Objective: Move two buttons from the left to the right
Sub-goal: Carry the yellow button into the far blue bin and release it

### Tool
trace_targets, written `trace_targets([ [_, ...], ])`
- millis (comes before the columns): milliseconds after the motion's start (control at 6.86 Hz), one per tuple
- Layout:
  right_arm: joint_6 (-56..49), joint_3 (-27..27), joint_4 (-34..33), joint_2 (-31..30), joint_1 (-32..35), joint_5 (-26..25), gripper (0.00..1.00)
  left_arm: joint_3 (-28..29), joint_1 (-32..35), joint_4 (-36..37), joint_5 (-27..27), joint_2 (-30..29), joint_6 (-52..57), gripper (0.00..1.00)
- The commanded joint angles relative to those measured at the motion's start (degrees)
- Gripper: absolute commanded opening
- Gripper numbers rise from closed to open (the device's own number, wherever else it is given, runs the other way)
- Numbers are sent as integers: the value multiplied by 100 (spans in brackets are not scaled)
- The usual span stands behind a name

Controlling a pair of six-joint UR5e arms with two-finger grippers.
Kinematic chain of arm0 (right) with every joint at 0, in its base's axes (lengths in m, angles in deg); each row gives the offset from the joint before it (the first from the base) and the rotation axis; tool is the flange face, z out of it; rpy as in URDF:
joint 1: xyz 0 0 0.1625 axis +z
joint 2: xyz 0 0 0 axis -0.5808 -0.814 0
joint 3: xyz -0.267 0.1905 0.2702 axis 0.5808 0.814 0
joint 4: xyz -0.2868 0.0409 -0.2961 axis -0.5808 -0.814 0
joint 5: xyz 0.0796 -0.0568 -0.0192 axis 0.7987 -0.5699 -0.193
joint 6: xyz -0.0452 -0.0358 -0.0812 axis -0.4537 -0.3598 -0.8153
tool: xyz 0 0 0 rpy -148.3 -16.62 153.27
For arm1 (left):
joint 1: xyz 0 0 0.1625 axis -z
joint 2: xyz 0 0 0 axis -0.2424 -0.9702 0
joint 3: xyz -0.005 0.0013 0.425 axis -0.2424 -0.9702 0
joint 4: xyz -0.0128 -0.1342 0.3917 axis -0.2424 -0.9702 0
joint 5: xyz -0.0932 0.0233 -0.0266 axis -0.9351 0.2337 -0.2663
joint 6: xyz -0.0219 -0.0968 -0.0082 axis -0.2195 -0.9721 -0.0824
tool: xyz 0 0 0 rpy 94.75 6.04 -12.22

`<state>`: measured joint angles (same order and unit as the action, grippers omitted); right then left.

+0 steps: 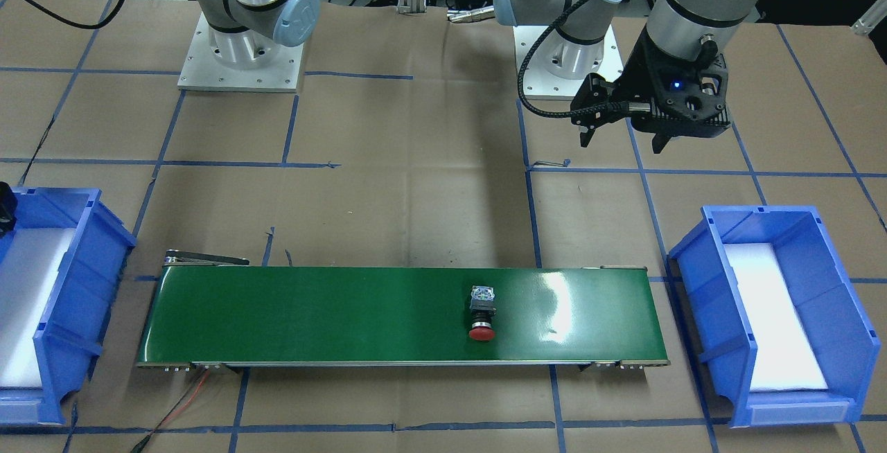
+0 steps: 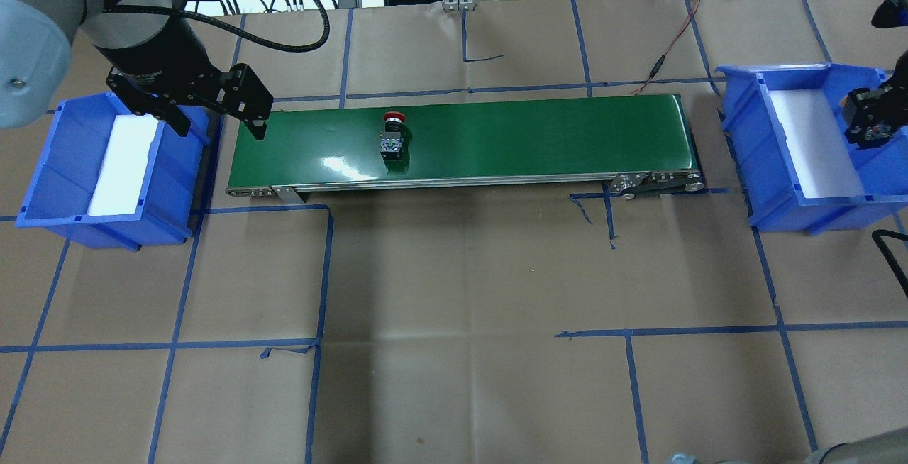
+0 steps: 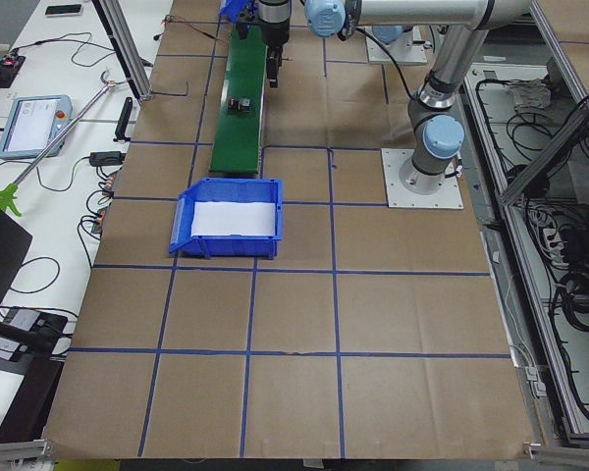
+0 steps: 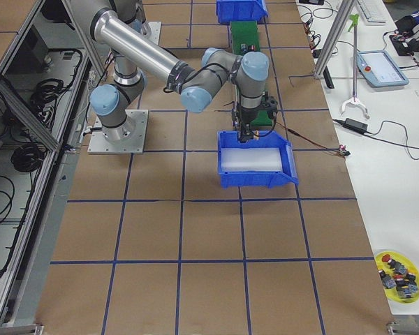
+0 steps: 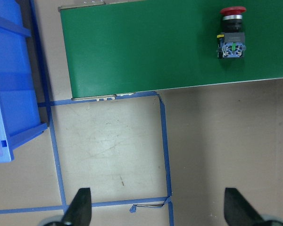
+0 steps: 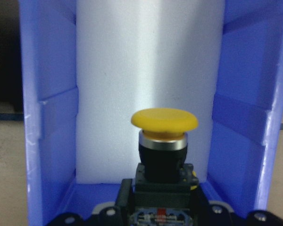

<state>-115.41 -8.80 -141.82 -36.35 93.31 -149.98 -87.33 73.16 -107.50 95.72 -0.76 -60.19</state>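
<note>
A red button point(image 1: 481, 314) lies on its side on the green conveyor belt point(image 1: 312, 314), left of the belt's middle in the overhead view point(image 2: 392, 136); it also shows in the left wrist view point(image 5: 232, 33). My left gripper point(image 2: 220, 129) is open and empty, above the bare paper on my side of the belt and beside the left blue bin point(image 2: 42, 194). My right gripper point(image 2: 874, 118) is shut on the yellow button point(image 6: 164, 141), held on its side over the white pad of the right blue bin point(image 6: 52, 117).
The right bin point(image 2: 780, 187) stands past the belt's right end. A red-black wire point(image 2: 667, 52) runs from the belt's far right corner. A dish of spare buttons point(image 4: 398, 273) sits far off. Brown paper with blue tape lines covers the table.
</note>
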Motion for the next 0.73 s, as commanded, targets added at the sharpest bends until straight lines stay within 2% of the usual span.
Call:
trace_targets([
  [0,-365,-418,-708,365,-147,1,5,-18,0,0,-3,6,-7,100],
  [146,-375,-655,-1191,524,-147,1,5,-27,9,0,-3,6,-7,100],
  [583,-357,-894,-1230,569,-103,1,6,-27,9,0,-3,6,-7,100],
])
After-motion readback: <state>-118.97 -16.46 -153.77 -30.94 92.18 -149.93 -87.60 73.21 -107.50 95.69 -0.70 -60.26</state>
